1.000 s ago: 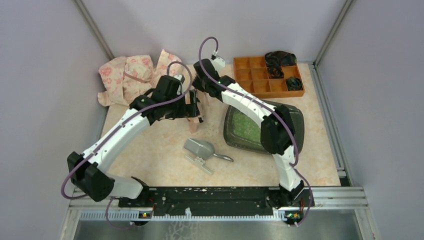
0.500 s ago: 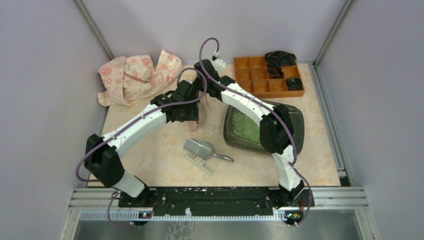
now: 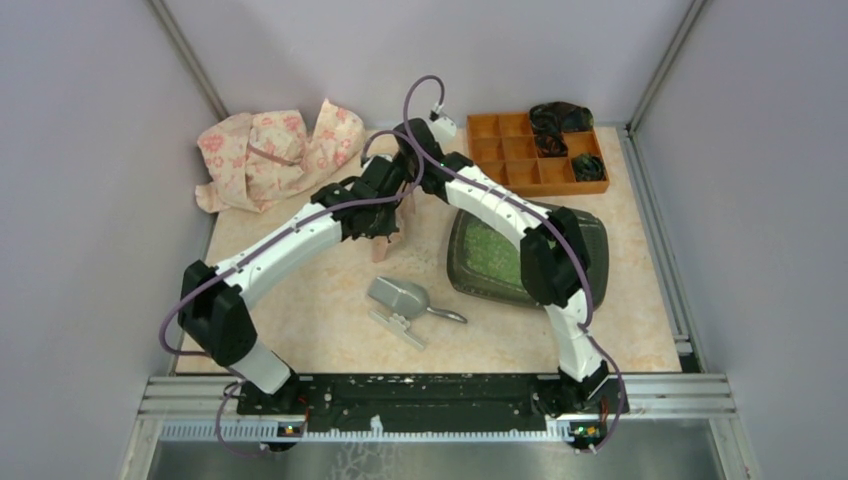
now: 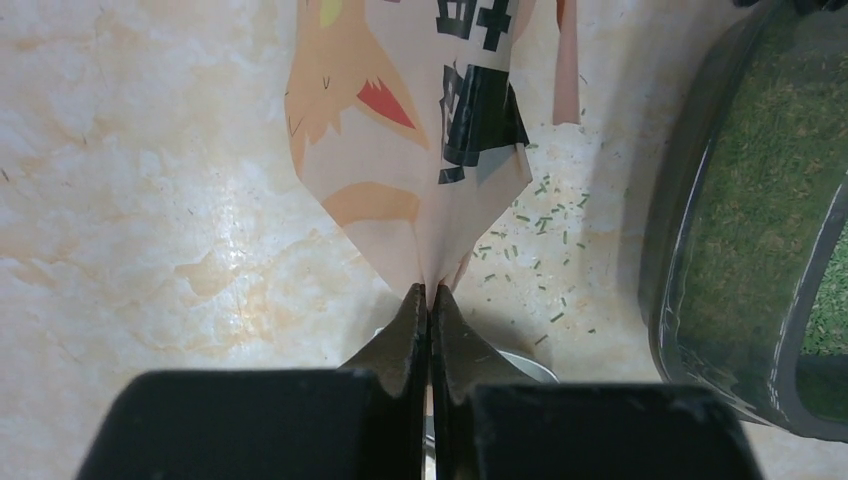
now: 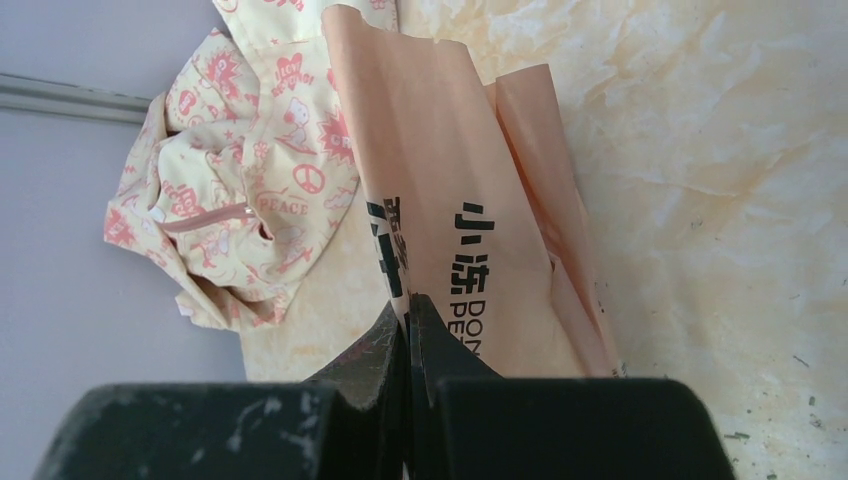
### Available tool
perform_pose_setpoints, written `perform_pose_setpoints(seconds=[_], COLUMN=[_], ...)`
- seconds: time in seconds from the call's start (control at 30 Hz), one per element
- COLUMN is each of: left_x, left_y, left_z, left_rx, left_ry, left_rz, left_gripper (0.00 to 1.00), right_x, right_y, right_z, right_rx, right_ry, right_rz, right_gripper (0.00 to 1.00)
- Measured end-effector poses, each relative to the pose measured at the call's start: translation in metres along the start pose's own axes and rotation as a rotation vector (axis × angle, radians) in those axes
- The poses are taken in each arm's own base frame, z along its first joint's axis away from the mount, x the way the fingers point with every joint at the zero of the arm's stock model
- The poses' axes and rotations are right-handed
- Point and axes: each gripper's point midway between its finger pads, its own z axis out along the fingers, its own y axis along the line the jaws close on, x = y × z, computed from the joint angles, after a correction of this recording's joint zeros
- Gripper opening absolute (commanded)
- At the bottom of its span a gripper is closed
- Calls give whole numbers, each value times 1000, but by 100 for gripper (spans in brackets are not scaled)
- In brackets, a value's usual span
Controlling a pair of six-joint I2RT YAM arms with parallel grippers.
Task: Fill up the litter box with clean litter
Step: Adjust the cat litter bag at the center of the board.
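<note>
Three things lie nearest our bases on the counter (image 3: 320,320): the pale clip, then the grey metal scoop (image 3: 400,297), lying free, and to its right the litter box (image 3: 592,240), which already carries a layer of clean litter (image 3: 488,255) across its floor. Just beyond the scoop is the paper bag (image 3: 390,232), held between both arms. Our left gripper (image 4: 430,298) is closed tight on a pointed corner of the bag, and our right gripper (image 5: 408,318) is pinched shut on the edge of the bag's printed panel. A scatter of stray granules (image 4: 530,225) lies on the counter between bag and box, and we judge the step in hand to be working the bag's mouth open.

To pour well afterwards, we should carry the bag's open end fully past the glossy rim before raising the other end. We should lift slowly so the grains slide rather than rush, and hold both pinches firm, since thin paper could slip or tear. We cannot tell how much litter is inside.

Farthest off, the pink printed cloth (image 3: 265,150) sits crumpled at the back left and the orange organiser tray (image 3: 560,187) at the back right, both well apart from the work.
</note>
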Motion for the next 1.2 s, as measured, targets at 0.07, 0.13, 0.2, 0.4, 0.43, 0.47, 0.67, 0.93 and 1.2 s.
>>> perform_pose_setpoints(seconds=[0.07,0.13,0.2,0.4,0.43,0.47,0.67,0.93,1.2], left_x=[-1,-4,-10,-49,-55,-60,-83,-60,-45], left_y=[0,2,5,16,20,24,66,103,102], left_z=[1,-1,-7,-39,-44,-48,-59,-46,-46], left_rx=[-10,-24,-37,-103,-118,-128,-194,-219,-150], left_ry=[1,0,-5,-54,-65,-75,-100,-88,-122], left_rz=[9,23,44,110,120,129,126,162,213], left_gripper=[0,0,0,0,0,0,0,0,0], right_x=[-1,-2,-4,-11,-11,-12,3,27,-29], right_y=[-3,-4,-3,3,5,7,4,-5,9], right_z=[2,2,1,-7,-8,-11,-36,-68,-96], right_rx=[5,7,4,-18,-26,-37,-105,-229,-425], right_ry=[-1,-3,-6,-10,-5,0,64,264,183], right_rz=[1,0,-5,-27,-30,-35,-47,-257,-848], right_gripper=[0,0,0,0,0,0,9,37,46])
